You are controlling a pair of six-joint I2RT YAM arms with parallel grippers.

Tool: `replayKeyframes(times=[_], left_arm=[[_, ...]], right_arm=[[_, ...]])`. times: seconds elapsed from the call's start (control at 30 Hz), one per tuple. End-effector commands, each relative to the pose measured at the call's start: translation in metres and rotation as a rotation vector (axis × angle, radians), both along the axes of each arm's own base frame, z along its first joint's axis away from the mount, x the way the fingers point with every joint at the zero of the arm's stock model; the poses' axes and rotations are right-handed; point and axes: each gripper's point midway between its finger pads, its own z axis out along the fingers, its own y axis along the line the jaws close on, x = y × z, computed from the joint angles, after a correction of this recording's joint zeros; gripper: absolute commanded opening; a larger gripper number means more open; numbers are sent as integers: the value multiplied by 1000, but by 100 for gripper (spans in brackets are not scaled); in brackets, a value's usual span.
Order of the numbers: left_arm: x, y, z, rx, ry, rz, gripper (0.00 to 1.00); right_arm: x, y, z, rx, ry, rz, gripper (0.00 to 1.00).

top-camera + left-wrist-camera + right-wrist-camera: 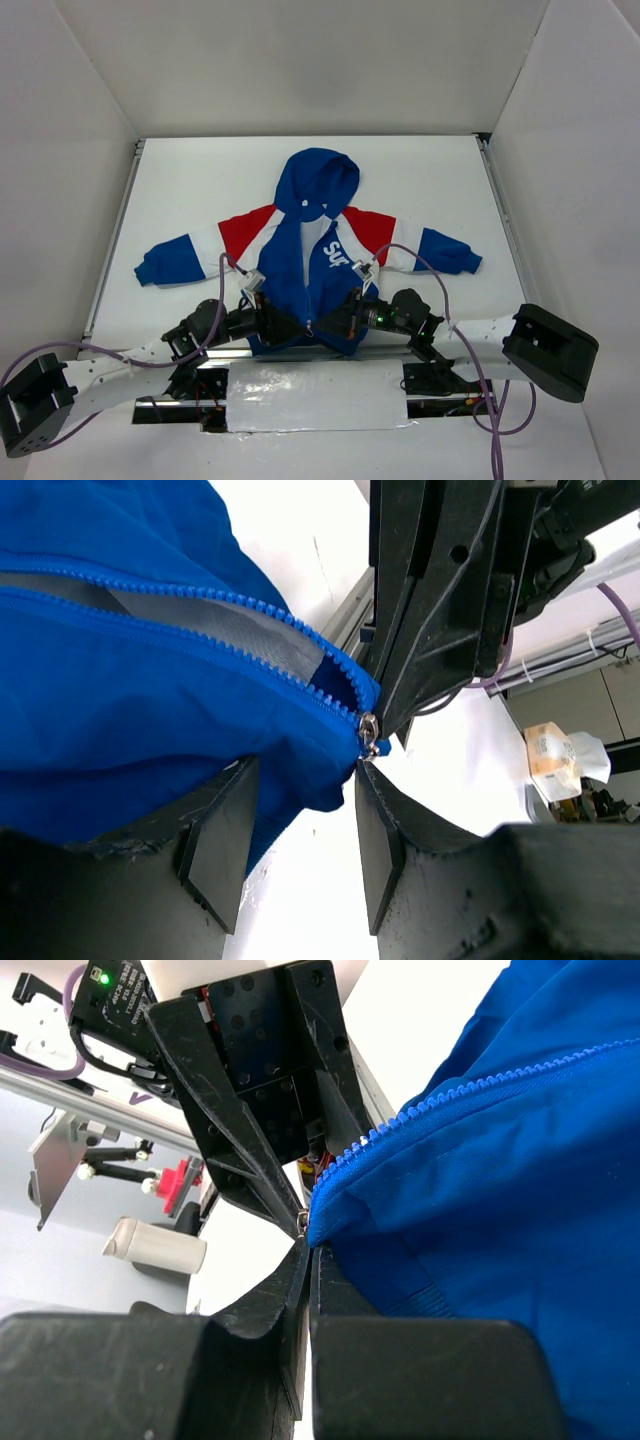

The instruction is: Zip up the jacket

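Note:
The blue jacket (285, 270) lies flat on the white table, hood away from me, red and white bands at the shoulders. Its front is open above the zipper slider (310, 325), which sits at the bottom of the hem. My left gripper (283, 325) is at the hem just left of the slider. In the left wrist view the left gripper (305, 770) is open, with a fold of blue hem (300, 780) loose between its fingers and the slider (368, 728) by the right fingertip. My right gripper (335, 320) comes from the right. In the right wrist view the right gripper (308, 1245) is shut at the hem corner, the metal pull (303, 1222) at its tips.
White walls enclose the table on three sides, with metal rails along the left edge (110, 250) and right edge (500, 220). A shiny taped patch (315, 395) lies between the arm bases. The two grippers face each other, tips almost touching.

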Motion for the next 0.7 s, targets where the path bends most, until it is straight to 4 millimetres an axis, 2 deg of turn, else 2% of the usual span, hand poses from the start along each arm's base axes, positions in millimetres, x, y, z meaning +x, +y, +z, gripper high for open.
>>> replayKeyframes(times=[0.0,0.3,0.4,0.67], left_arm=[[0,3,-1,-39,-10,21,55],[2,1,12,-93,-8,32,52],[0,0,12,-101,-3,19,40],[-5,-3,9,-111,23,-11,27]], right_arm=[[-2,3,24,84,-75,27,0],[-3,3,24,88,-77,32,0],[-2,3,26,93,-77,30,0],[1,4,24,87,-67,15,0]])
